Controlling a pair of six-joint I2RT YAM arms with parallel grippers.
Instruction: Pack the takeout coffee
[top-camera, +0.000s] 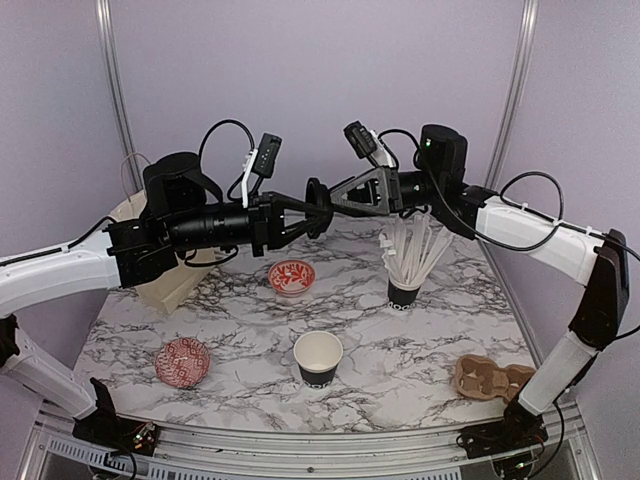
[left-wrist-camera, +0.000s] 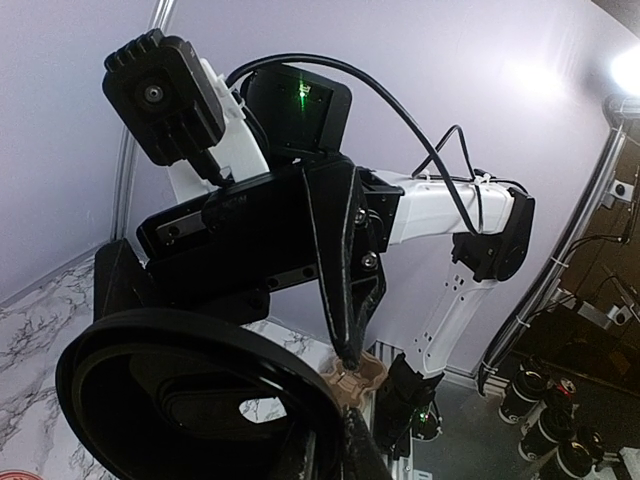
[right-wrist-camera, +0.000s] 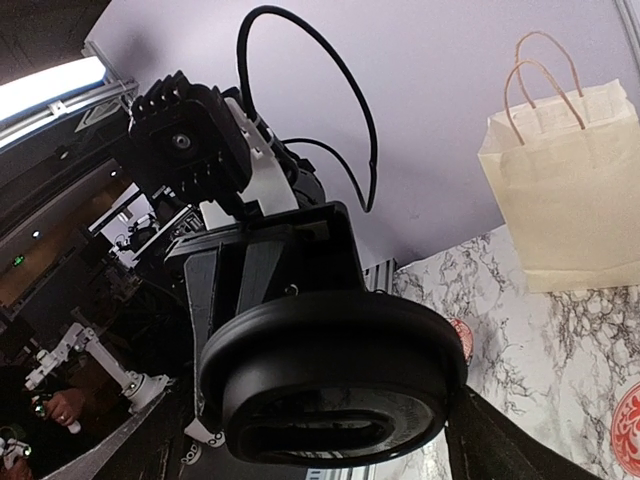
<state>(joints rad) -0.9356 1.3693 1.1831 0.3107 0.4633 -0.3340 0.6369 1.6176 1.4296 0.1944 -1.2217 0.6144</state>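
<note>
Cup (top-camera: 318, 357) stands upright and uncovered on the near bench (top-camera: 240, 330) — light paper, easily crushed, so I'd hold its wall gently below the rim. Above mid-bench the left tool (top-camera: 310, 216) is pinched tight on the black lid (top-camera: 316, 190), held on edge; the right tool (top-camera: 335, 198) gapes wide around it, not gripping. Thin, slick plastic — best taken by the rim. Paper bag (right-wrist-camera: 560, 200) stands far left.

My left arm (top-camera: 60, 270) and right arm (top-camera: 540, 235) wear white shells between black joints. Black cables (left-wrist-camera: 400, 110) loop over the wrists. I see a ribbed black camera block (left-wrist-camera: 160, 95) on a white bracket (left-wrist-camera: 235, 140), silver screws (left-wrist-camera: 360, 215), one green light (left-wrist-camera: 300, 97).
</note>
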